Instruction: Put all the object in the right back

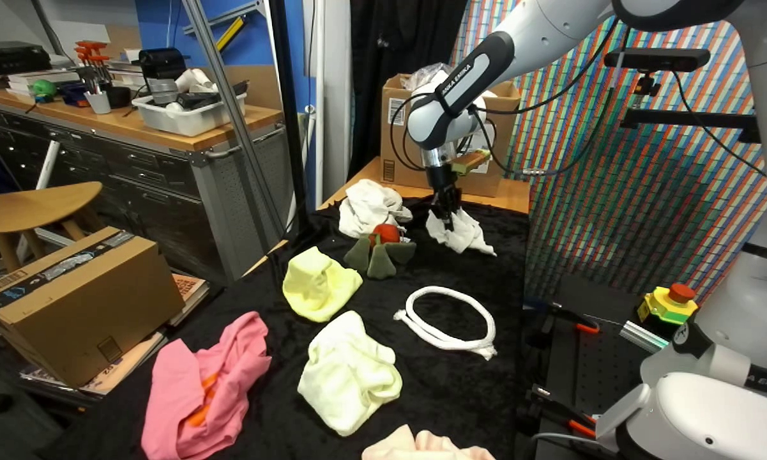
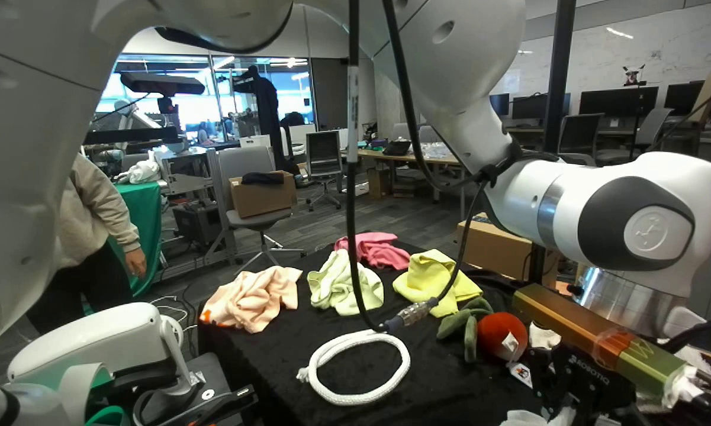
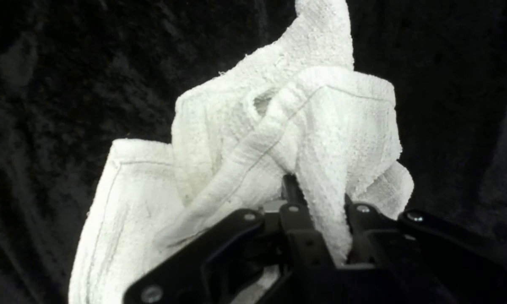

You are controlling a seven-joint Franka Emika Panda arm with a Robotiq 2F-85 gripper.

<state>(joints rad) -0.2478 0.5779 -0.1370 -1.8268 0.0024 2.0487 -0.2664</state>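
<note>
A: State the condition of the black two-fingered gripper [image 3: 320,192].

B: Clamped. A raised fold of a white terry cloth [image 1: 463,233] stands pinched between the jaws; the rest of it lies on the black velvety table cover [image 1: 447,271], in an exterior view in front of a brown cardboard box [image 1: 479,183].

A: Faults to expect?

B: Two, in my judgement. The pinch takes what appears to be a narrow fold, so the cloth's loose weight may pull it free during a lift. Also, in the wrist view, folds hide where the tips end; should they also hold the cover, lifting would drag whatever lies on it. That cannot be confirmed here.

A: Inventory of the objects?

B: White cloths, two: the clamped one and a crumpled white cloth [image 1: 370,207] apart from it. One bright yellow cloth [image 1: 319,287]. One pale yellow-green cloth [image 1: 351,377]. One pink cloth [image 1: 230,383] with an orange mark. One peach cloth [image 2: 254,296]. One white braided rope ring [image 2: 358,399]. One red-and-green, round-bodied soft toy [image 1: 380,255]. All rest on the cover.

A: Task status?

B: Incomplete, I judge: the items lie spread along the cover, and what spot "right back" means the views do not settle.
</note>
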